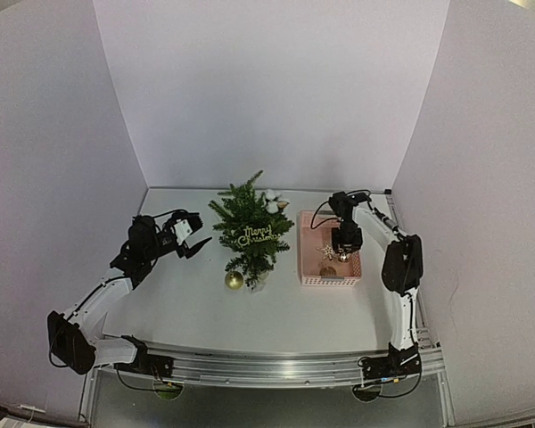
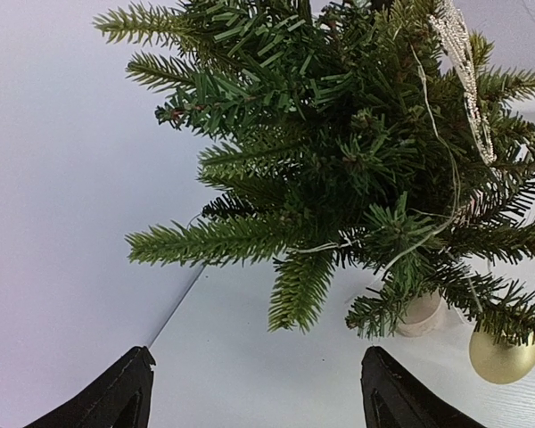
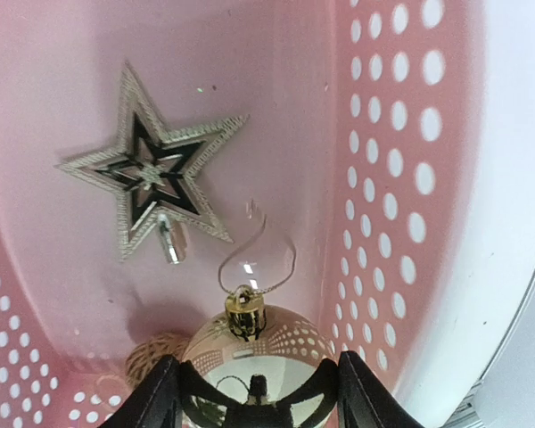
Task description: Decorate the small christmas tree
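Observation:
The small christmas tree [image 1: 250,230] stands at the table's middle, with a gold "Merry Christmas" sign [image 1: 256,236] and a gold ball [image 1: 234,280] hanging on it. My left gripper [image 1: 196,245] is open and empty just left of the tree. In the left wrist view the tree [image 2: 357,152] fills the upper part, its pale base [image 2: 421,314] and the hanging gold ball [image 2: 504,355] at lower right, my gripper [image 2: 259,392] wide open. My right gripper [image 1: 343,248] reaches into the pink basket [image 1: 314,278] and is shut on a second gold ball [image 3: 254,352]. A gold star [image 3: 152,174] lies beyond it.
White ornaments [image 1: 271,200] sit behind the tree's top. A twine ball [image 3: 152,352] lies in the basket beside the held ball. The basket's perforated wall [image 3: 401,178] is close on the right of my right gripper. White walls enclose the table on three sides.

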Motion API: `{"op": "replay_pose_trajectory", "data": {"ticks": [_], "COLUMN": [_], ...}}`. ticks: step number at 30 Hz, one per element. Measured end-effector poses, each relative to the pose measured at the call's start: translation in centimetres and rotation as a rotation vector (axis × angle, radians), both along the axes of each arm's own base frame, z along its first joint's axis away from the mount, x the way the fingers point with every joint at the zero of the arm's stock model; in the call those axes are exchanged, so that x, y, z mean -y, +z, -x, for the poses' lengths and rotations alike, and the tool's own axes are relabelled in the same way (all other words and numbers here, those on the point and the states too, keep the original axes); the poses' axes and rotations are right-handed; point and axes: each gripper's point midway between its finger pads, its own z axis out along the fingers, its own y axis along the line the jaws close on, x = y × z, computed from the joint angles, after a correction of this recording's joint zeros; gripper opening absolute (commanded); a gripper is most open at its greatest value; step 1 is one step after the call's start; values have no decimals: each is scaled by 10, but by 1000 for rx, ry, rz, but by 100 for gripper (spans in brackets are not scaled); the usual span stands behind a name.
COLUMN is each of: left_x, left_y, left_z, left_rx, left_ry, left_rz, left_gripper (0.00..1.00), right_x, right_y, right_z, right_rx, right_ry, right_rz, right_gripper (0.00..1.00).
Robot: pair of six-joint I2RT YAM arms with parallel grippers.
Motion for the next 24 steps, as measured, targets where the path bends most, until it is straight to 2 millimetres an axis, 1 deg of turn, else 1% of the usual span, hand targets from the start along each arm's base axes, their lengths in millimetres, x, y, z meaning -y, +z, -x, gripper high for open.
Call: {"op": "replay_pose_trajectory", "data": {"ticks": [3, 7, 9, 12, 14, 17, 20, 24], "left_x": [0, 0, 0, -1, -2, -4, -4, -5], "left_y": [-1, -5, -8, -14, -19, -22, -18, -15], "left_z": [0, 1, 1, 3, 5, 8, 10, 13], "left_rx": [-6, -26, -45, -83, -110, -132, -134, -132], "left_ry": [0, 4, 8, 17, 23, 29, 32, 33], "left_rz": [2, 10, 19, 36, 48, 65, 79, 89], "left_gripper": [80, 80, 80, 80, 80, 80, 80, 80], "right_x": [-7, -20, -27, -45, -60, -82, -98, -116], "right_y": [33, 86, 110, 149, 175, 212, 238, 265], "right_z": [-10, -22, -23, -21, -17, -3, 15, 39], "right_rx": [85, 221, 282, 367, 422, 485, 514, 526], "right_ry": [5, 26, 42, 88, 135, 223, 314, 427], "right_rz": [-47, -149, -208, -337, -448, -609, -742, -902], "right_gripper": [43, 44, 44, 44, 44, 44, 44, 44]}}
